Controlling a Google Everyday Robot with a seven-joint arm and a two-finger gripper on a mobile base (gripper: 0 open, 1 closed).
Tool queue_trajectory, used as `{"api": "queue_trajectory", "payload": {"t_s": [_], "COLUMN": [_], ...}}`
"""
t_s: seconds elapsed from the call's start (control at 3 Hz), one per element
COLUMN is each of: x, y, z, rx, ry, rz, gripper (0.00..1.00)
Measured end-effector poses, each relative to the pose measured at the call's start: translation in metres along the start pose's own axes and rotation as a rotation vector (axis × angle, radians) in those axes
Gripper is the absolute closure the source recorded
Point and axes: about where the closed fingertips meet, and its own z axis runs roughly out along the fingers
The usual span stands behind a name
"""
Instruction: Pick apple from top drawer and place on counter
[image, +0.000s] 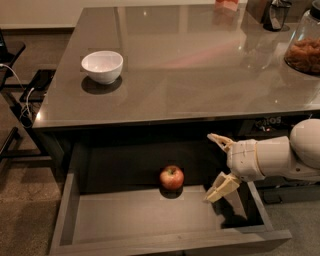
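Note:
The red apple (171, 177) with yellowish patches sits on the floor of the open top drawer (125, 215), near its middle and toward the back. My gripper (216, 166) is open, its two pale fingers spread one above the other and pointing left. It hangs over the right part of the drawer, a short way right of the apple and not touching it. The glossy grey-brown counter (190, 65) lies above the drawer.
A white bowl (102, 66) stands on the counter's left side. A glass jar of brown snacks (305, 47) and a dark object (274, 14) stand at the far right. A black stand with cables (15, 105) is left of the cabinet.

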Motion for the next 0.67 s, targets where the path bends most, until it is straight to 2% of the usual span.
{"api": "queue_trajectory", "payload": {"t_s": [0.33, 0.67], "x": [0.000, 0.008], "y": [0.004, 0.009], "z": [0.020, 0.054], "rx": [-0.024, -0.055], "ry": [-0.028, -0.053], "rz": [0.009, 0.047], "gripper": [0.00, 0.00]}}
